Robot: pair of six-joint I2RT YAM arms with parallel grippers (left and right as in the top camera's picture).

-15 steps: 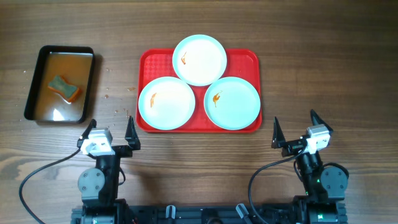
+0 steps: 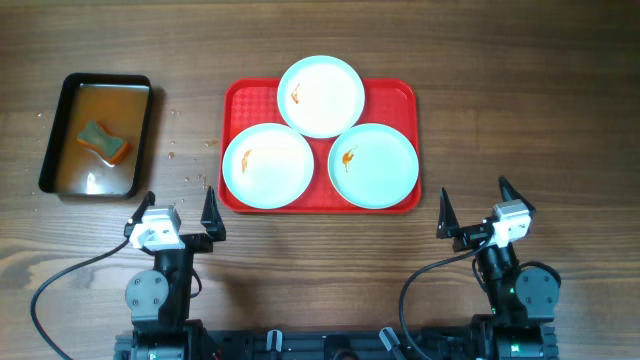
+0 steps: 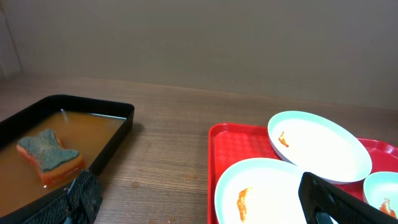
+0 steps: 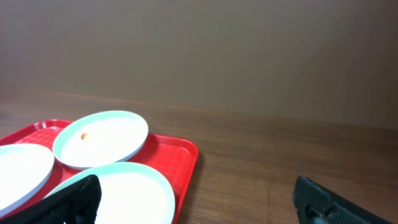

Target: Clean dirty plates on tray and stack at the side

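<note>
While both arms sit low at the near edge of the wood-grain table, the tray lies in the middle toward the far edge. It is a red plastic rectangle with rounded corners, a raised rim and a pebbled surface.

Three round, shallow, glossy mint-white plates fill it in a triangle. The far plate overhangs the tray's far rim. The left plate and right plate sit side by side nearer the arms, their rims slightly apart. Each bears a small orange smear left of its centre.

Toward the left edge stands a black rectangular pan of brownish water. A waisted sponge lies in it, dull green on top and orange below.

The left gripper has its dark, pointed fingers spread apart and holds nothing. The right gripper is likewise splayed and empty. Both are out to the tray's sides.
</note>
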